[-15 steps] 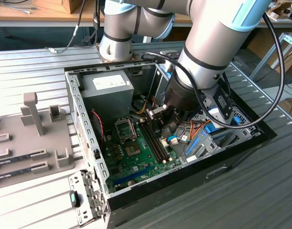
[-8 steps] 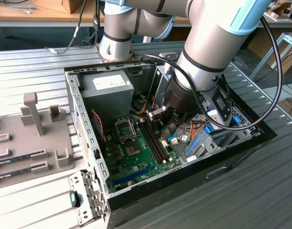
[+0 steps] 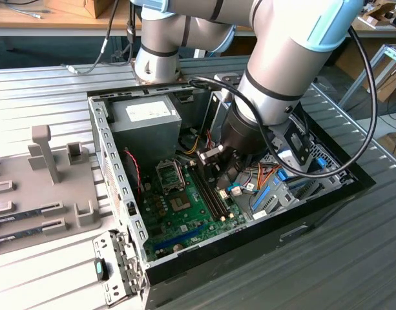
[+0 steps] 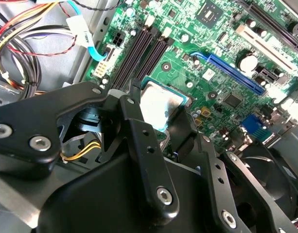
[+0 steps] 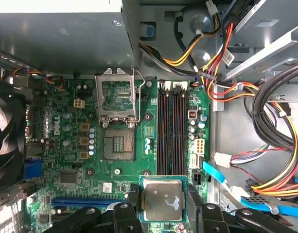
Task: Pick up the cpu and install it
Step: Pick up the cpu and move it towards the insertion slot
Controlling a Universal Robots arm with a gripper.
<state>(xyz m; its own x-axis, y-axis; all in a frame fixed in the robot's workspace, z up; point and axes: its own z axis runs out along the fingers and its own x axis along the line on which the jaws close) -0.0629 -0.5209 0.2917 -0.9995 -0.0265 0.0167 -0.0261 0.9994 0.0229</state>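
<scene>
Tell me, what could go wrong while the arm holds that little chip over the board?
The cpu is pinched by its edges in the gripper, so it might slip or tilt. The open socket sits beside the memory slots; a misaligned placement could damage it. Its raised latch frame could get bumped.

I have my silver-grey arm with pale blue joint caps (image 3: 281,58) sloping down from the top of the exterior view. Its black wrist section (image 3: 245,132) is angled toward the exterior view's left, and the black gripper (image 3: 218,181) points downward below it. In the first wrist view I see its two fingers (image 5: 132,204) clamped on opposite edges of the small flat square silvery-grey cpu with a thin green rim (image 5: 162,200), which sits level between them.
</scene>
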